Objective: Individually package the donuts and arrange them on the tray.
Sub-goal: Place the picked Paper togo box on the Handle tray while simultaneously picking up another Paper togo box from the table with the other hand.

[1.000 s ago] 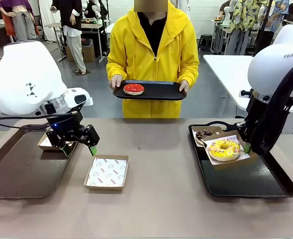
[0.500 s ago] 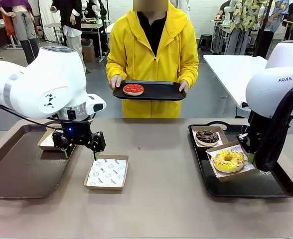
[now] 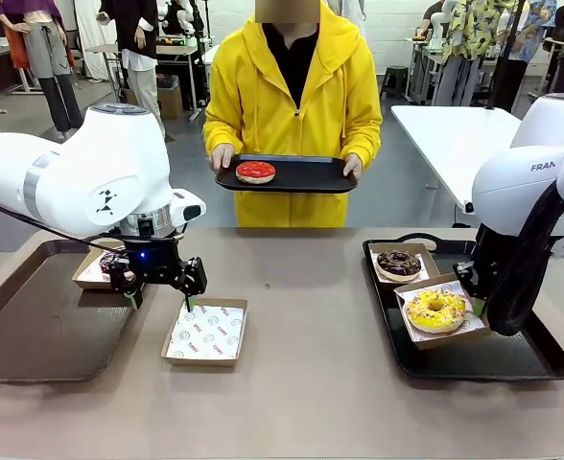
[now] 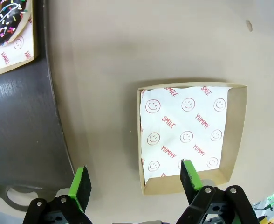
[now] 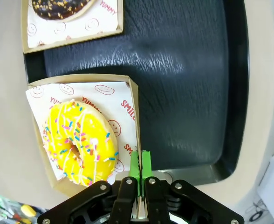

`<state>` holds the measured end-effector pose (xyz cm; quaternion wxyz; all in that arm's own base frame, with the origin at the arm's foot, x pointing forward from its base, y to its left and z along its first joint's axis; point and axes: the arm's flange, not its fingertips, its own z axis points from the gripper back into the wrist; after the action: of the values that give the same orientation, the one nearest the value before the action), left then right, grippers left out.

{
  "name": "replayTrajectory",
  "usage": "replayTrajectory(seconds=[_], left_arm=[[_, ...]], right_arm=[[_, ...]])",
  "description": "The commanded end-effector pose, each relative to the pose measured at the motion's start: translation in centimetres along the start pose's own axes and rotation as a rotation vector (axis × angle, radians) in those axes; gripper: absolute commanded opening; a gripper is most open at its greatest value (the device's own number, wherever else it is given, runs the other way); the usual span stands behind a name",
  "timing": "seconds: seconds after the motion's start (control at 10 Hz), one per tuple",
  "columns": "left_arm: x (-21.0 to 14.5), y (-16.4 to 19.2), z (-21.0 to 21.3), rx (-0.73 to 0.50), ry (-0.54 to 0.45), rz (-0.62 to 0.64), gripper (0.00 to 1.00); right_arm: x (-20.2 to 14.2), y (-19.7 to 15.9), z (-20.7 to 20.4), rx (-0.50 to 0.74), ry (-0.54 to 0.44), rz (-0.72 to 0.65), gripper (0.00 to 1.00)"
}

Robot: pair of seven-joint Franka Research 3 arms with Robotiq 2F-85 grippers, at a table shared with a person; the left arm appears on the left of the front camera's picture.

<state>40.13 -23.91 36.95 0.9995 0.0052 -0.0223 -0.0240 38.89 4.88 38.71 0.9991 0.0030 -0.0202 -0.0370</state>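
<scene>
At the far left a dark tray [image 3: 42, 326] lies on the tabletop [image 3: 301, 383], and a box [image 3: 95, 273] on its far corner holds a dark iced donut with sprinkles [image 4: 4, 18]. The left claw [image 3: 157, 292] hangs spread wide, gripping nothing, just over the near-left edge of an empty paper-lined box [image 3: 205, 332] on the bare tabletop. Across the middle, a person in a yellow hoodie holds a black tray [image 3: 301, 177] bearing the red donut [image 3: 255, 172]. On the right tray [image 3: 483, 355], the chocolate donut [image 3: 398, 262] sits in the far box. In front of it the yellow donut [image 3: 435, 309] lies in a box [image 5: 132, 100] whose side wall is pinched by the fully closed right claw [image 5: 140, 161].
</scene>
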Motion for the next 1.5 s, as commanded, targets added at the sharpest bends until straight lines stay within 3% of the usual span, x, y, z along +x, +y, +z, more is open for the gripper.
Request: replayTrajectory(seconds=[0.0,1.4], left_arm=[[0.3,-0.2,-1.3,-0.016,-0.008,-0.012,1.00],[1.9,-0.4,-5.1,-0.070,0.059,-0.037,1.00]], right_arm=[[-0.2,0.1,-1.8,0.021,-0.031,-0.014,0.02],[0.0,-0.1,-3.5,0.031,0.035,-0.039,0.02]])
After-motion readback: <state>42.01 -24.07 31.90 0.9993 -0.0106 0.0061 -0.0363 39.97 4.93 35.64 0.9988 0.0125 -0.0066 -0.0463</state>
